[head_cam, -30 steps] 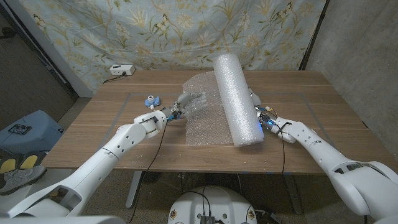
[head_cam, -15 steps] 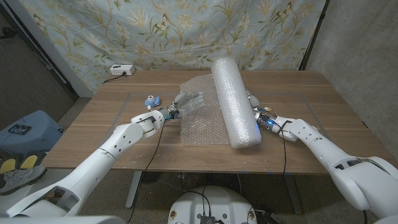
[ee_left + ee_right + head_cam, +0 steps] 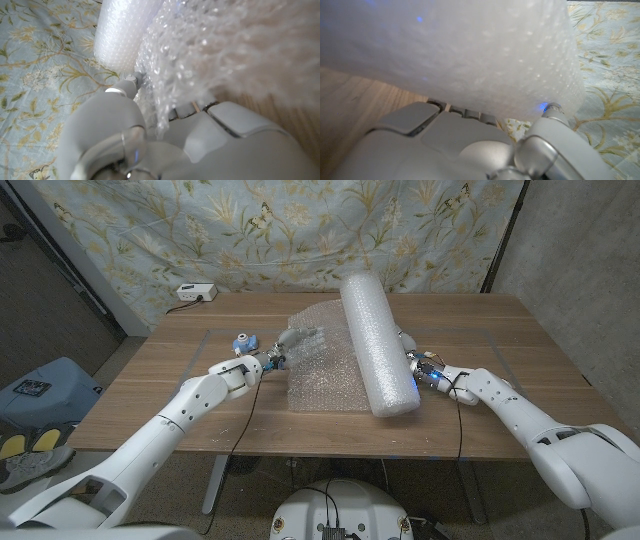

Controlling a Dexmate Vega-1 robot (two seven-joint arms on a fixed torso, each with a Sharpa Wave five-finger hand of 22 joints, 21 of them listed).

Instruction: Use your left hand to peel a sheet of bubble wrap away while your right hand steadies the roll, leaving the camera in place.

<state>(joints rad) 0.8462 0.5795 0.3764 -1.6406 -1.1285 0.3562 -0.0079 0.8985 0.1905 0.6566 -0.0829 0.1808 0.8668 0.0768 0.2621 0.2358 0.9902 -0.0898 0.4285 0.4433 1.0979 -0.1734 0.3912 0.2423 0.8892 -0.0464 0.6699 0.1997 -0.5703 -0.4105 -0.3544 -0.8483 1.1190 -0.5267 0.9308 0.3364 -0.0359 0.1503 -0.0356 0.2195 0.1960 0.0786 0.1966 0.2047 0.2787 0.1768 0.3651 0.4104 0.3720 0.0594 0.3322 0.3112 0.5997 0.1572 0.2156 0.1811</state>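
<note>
Wooden table (image 3: 520, 350) carrying everything. Toward the far left corner, a white box (image 3: 195, 292) with a cable. Nearer the left edge, a small blue and white camera (image 3: 243, 340), sitting just beside the left hand (image 3: 272, 358). Left hand clamped on the lifted edge of the bubble wrap sheet (image 3: 325, 375), fingers (image 3: 107, 122) buried in the wrap in the left wrist view. Sheet spread from there across the middle of the table to the roll (image 3: 378, 340). Roll lying slantwise from the far edge toward the near edge. Right hand (image 3: 418, 366) pressed against the roll's right side, fingers behind it, apart. Floral cloth (image 3: 300, 225) hanging behind the far edge.
</note>
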